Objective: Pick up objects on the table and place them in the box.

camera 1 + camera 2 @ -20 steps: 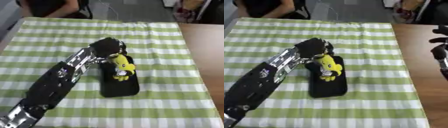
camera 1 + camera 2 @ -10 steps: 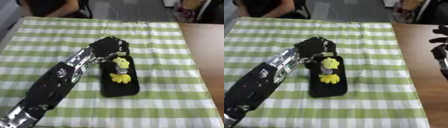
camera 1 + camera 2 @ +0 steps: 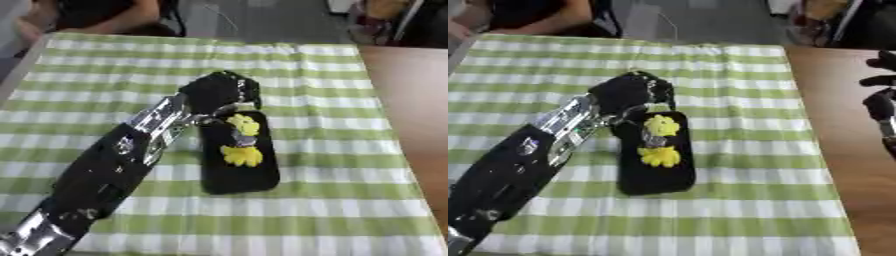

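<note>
A yellow plush toy (image 3: 241,141) lies flat inside a shallow black box (image 3: 238,175) in the middle of the green-and-white checked cloth. My left arm reaches in from the lower left. Its hand (image 3: 223,92) hovers over the far end of the box, just beyond the toy's head, apart from it, with its fingers relaxed and holding nothing. My right hand (image 3: 880,102) rests open at the right edge of the right eye view, over the brown table, fingers spread.
The checked cloth (image 3: 105,75) covers most of the table. Bare brown wood (image 3: 411,90) runs along the right side. A person sits at the far edge beyond the cloth.
The toy has gone from upright in my left hand to lying flat in the black box. The left hand has let go and stayed over the box's far end.
</note>
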`<action>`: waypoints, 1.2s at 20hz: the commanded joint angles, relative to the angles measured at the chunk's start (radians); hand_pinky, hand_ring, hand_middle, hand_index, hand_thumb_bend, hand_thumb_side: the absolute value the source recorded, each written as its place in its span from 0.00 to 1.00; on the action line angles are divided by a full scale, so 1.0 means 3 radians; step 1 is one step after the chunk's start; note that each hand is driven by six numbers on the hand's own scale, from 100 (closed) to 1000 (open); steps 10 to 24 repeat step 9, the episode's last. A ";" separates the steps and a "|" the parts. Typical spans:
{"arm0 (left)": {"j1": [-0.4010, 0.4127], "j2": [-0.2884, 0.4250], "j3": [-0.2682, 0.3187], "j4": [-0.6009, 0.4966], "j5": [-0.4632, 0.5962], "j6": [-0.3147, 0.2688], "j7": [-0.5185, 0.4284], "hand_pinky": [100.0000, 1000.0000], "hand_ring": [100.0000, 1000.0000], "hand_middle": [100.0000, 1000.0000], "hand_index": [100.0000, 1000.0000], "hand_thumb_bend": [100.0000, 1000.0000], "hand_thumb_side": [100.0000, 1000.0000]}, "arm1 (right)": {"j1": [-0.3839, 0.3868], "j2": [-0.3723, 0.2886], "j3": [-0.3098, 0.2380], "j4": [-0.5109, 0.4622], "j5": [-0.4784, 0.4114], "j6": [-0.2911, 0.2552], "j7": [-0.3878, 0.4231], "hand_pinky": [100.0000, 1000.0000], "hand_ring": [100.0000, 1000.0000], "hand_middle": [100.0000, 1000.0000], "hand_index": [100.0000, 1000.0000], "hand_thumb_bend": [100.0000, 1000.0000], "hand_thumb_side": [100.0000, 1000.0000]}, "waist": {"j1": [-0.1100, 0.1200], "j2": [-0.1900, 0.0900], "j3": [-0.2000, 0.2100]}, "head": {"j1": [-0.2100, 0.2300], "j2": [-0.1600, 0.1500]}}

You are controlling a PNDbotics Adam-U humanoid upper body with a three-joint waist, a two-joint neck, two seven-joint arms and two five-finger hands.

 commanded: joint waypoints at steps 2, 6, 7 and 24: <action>-0.0036 0.0042 0.0023 -0.0089 0.0013 0.0029 -0.0003 0.56 0.51 0.60 0.66 0.46 1.00 | -0.0049 -0.0049 -0.0010 -0.0042 -0.0015 -0.0004 0.0002 0.44 0.63 0.76 0.92 0.62 1.00 | -0.0005 -0.0037 0.0003 | 0.0022 -0.0033; -0.0038 0.0046 0.0024 -0.0100 0.0023 0.0030 -0.0019 0.56 0.52 0.61 0.67 0.46 1.00 | -0.0048 -0.0050 -0.0010 -0.0040 -0.0013 -0.0004 0.0003 0.44 0.64 0.76 0.92 0.62 1.00 | -0.0006 -0.0038 0.0005 | 0.0022 -0.0033; -0.0038 0.0047 0.0027 -0.0104 0.0029 0.0030 -0.0020 0.56 0.52 0.61 0.67 0.46 1.00 | -0.0049 -0.0050 -0.0011 -0.0040 -0.0013 -0.0004 0.0002 0.44 0.64 0.76 0.92 0.62 1.00 | -0.0006 -0.0039 0.0006 | 0.0022 -0.0034; -0.0035 0.0049 0.0042 -0.0113 0.0065 0.0035 -0.0010 0.57 0.55 0.64 0.70 0.46 1.00 | -0.0048 -0.0050 -0.0011 -0.0040 -0.0011 -0.0003 0.0002 0.44 0.64 0.76 0.92 0.62 1.00 | -0.0007 -0.0039 0.0009 | 0.0020 -0.0035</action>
